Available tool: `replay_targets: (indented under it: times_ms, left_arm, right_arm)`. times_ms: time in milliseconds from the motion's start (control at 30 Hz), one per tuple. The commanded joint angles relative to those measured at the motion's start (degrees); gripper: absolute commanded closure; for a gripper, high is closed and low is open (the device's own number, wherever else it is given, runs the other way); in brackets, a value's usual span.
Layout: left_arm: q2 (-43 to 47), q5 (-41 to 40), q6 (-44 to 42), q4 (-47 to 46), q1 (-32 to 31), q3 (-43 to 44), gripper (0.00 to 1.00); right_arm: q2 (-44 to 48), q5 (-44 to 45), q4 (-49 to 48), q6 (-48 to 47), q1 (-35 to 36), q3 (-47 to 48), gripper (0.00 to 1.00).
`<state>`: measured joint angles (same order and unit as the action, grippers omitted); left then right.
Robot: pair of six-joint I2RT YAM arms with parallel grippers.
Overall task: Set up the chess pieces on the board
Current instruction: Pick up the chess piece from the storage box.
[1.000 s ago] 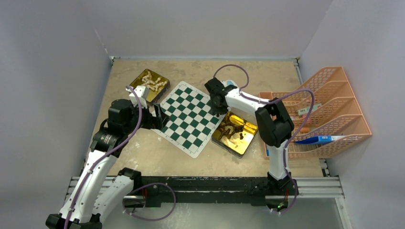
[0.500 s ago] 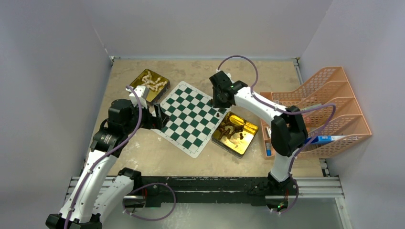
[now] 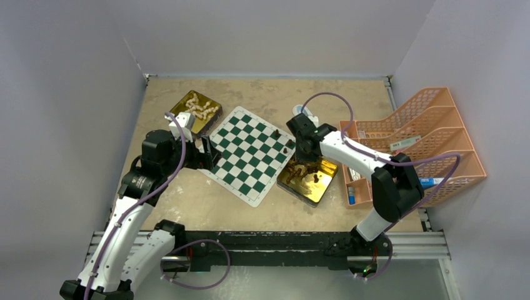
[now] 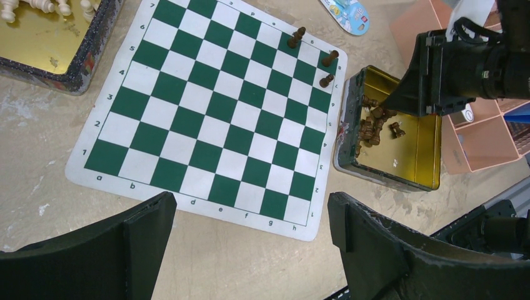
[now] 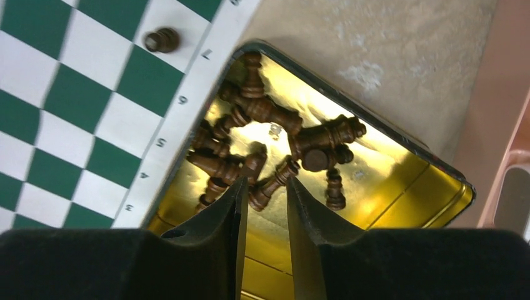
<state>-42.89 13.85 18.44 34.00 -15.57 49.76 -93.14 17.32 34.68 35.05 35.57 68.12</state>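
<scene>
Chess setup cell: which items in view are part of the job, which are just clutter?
Job: green-and-white checked chessboard mat; dark brown chess pieces, three on the mat, rest in a gold rectangular tin; cream-white chess pieces in a second gold tin.
Lying about: orange plastic mesh file rack with its contents; small blue printed item on the table.

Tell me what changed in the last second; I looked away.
The right end effector moved off the board's right edge, rightward and nearer, and now hovers slightly open and empty over the brown pieces in the tin. A piece stands uncovered at the edge it left, probably just released. The left arm, board and tin stayed put.
</scene>
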Motion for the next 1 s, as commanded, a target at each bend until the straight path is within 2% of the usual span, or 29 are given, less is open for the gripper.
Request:
replay_targets:
  times_ms: [0, 333, 967]
  left_arm:
    - [0.27, 0.30, 0.48, -1.60, -0.42, -0.10, 0.08]
    - [0.45, 0.39, 0.46, -1.65, -0.42, -0.10, 0.08]
    - [0.62, 0.48, 0.46, -1.62, -0.51, -0.10, 0.08]
  right_arm:
    - [1.96, 3.47, 2.14, 2.82, -0.50, -1.87, 0.69]
    - [0.60, 2.68, 4.46, 3.45, -1.03, -6.81, 0.70]
    - [-3.03, 0.37, -0.69, -0.05, -5.07, -11.60, 0.70]
